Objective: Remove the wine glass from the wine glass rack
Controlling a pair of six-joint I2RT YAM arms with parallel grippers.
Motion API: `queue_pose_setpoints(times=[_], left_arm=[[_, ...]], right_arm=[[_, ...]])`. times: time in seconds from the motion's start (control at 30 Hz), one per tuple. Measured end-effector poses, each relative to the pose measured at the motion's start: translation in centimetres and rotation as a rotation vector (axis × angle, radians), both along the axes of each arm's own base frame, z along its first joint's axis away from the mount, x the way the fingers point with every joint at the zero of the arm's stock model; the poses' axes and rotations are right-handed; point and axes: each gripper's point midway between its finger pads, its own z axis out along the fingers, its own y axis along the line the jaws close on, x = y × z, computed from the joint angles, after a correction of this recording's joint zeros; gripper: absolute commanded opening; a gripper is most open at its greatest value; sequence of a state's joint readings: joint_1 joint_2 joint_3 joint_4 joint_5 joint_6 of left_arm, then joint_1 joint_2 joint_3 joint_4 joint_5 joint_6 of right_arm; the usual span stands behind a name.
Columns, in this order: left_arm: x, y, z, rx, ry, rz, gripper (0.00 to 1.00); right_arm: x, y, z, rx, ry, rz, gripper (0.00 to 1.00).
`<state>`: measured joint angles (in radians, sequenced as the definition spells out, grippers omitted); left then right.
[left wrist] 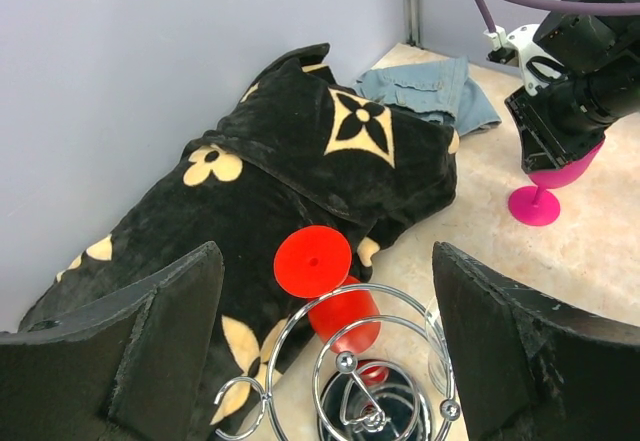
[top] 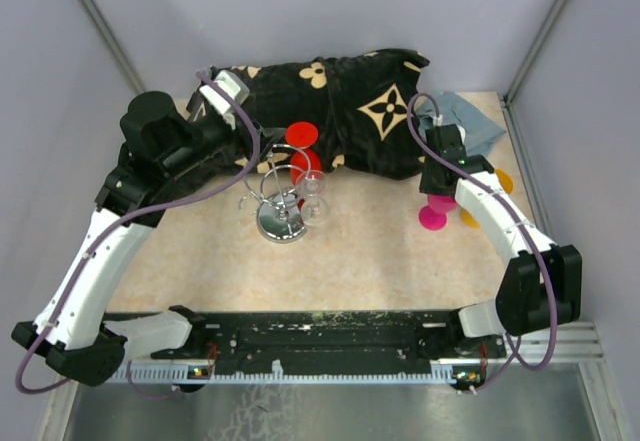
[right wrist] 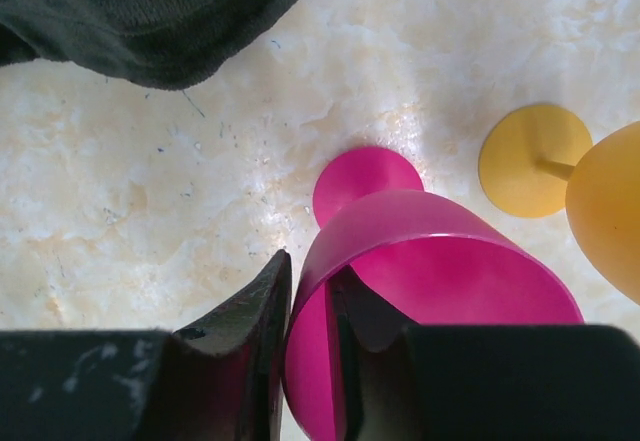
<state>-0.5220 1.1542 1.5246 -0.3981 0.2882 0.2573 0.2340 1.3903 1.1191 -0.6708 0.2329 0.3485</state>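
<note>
The chrome wine glass rack [top: 283, 216] stands on its round mirrored base in front of the blanket; it also shows in the left wrist view [left wrist: 345, 366]. A red wine glass [top: 303, 153] [left wrist: 340, 306] hangs upside down on it, foot up. A clear glass [top: 315, 199] hangs on its right side. My left gripper [top: 258, 161] [left wrist: 325, 261] is wide open and empty above the rack. My right gripper [top: 437, 189] [right wrist: 310, 321] is opening around the rim of a pink wine glass [right wrist: 440, 251] [left wrist: 535, 201], one finger inside the bowl, away from the rack.
A black blanket with beige flowers [top: 340, 101] [left wrist: 300, 161] lies behind the rack. A blue cloth [top: 468, 119] [left wrist: 430, 91] lies at the back right. An orange wine glass [top: 500, 183] [right wrist: 610, 211] stands beside the pink one. Grey walls enclose the table.
</note>
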Motion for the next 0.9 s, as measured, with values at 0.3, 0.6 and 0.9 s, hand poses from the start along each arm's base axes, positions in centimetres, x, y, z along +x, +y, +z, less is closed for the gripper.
queue_pose_setpoints(times=[0.3, 0.6, 0.9], left_arm=[[0.0, -0.1, -0.1, -0.012, 0.015, 0.001, 0.89], [3.0, 1.1, 0.7, -0.047, 0.031, 0.130, 0.87], [13.0, 8.0, -1.6, -0.240, 0.288, 0.276, 0.87]], right_arm=[[-0.8, 0.4, 0.4, 0.022, 0.036, 0.016, 0.50], [2.3, 2.3, 16.1, 0.146, -0.297, 0.047, 0.53], [6.6, 9.5, 24.4, 0.449, -0.467, 0.223, 0.52]])
